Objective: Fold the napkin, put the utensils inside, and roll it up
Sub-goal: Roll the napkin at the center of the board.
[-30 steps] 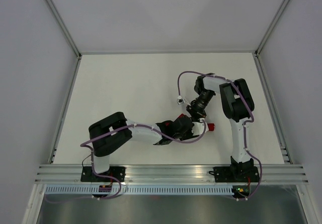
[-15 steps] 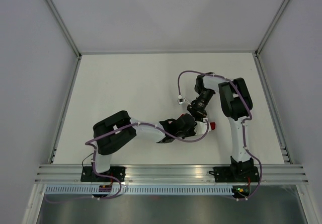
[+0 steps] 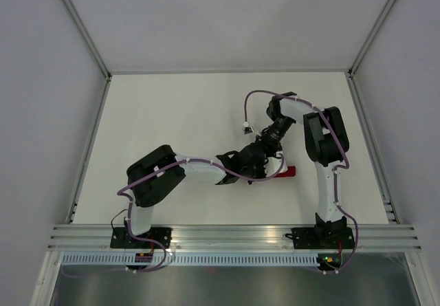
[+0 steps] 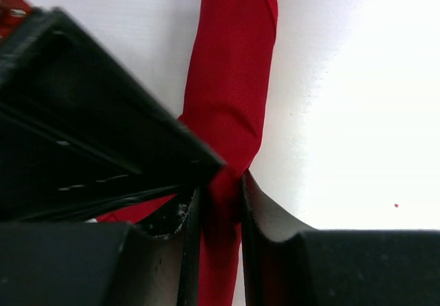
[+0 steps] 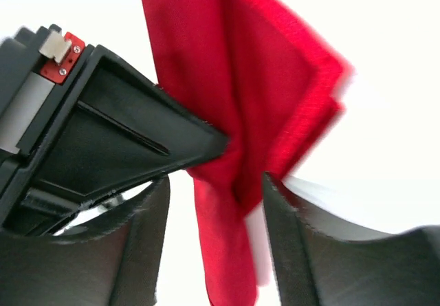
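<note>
The white bench [image 3: 172, 127] carries everything. The left arm [image 3: 192, 172] lies low across it from its base toward the middle right; the right arm [image 3: 326, 141] rises from its base and bends back down to meet it, so the two wrists crowd together right of centre. From above, only a short red end of the napkin [image 3: 289, 172] shows, lying on the bench just to the right of them.

In the left wrist view the napkin is a narrow rolled length running away from the camera over the white surface; the left pincer [image 4: 220, 230] is narrow, its two fingers pressed against either side of the roll, holding it.

In the right wrist view the cloth's layered corner fans out beyond the fingers; the right pincer [image 5: 214, 182] stands wide, straddling the napkin with white bench showing on each side of the red strip, gripping nothing; the black body of the left pincer sits close beside one of its fingers.
</note>
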### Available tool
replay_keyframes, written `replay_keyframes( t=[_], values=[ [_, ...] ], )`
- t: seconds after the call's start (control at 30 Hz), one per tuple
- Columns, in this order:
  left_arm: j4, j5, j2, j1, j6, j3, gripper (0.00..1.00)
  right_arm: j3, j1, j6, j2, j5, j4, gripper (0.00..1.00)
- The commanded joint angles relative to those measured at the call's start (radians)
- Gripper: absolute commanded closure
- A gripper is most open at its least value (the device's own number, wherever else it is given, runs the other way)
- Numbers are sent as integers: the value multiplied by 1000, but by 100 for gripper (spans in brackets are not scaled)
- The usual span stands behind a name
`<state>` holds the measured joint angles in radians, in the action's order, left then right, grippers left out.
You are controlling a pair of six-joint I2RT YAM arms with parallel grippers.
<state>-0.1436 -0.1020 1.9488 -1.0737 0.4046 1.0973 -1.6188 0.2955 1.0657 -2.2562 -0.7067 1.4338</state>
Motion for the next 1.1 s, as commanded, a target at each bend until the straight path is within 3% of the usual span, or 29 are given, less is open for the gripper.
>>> replay_keyframes(
  t=[0.0, 0.27, 0.47, 0.57, 0.87, 1.07],
  values=[
    [133, -123, 52, 7, -58, -4, 87, -44, -18, -50, 86, 1, -183, 36],
    [182, -189, 52, 50, -101, 27, 87, -38, -85, -287, 199, -33, -386, 32],
    [289, -289, 85, 118, -133, 107, 87, 31, -208, -395, 329, -152, -533, 32],
    [337, -361, 111, 152, -150, 153, 87, 134, -251, -386, 449, -160, -616, 32],
    [504, -585, 222, 254, -202, 295, 85, 644, -263, -302, 865, -96, -913, 28],
    [596, -679, 294, 296, -228, 378, 84, 939, -133, -227, 1093, 111, -1117, 27]
  ],
)
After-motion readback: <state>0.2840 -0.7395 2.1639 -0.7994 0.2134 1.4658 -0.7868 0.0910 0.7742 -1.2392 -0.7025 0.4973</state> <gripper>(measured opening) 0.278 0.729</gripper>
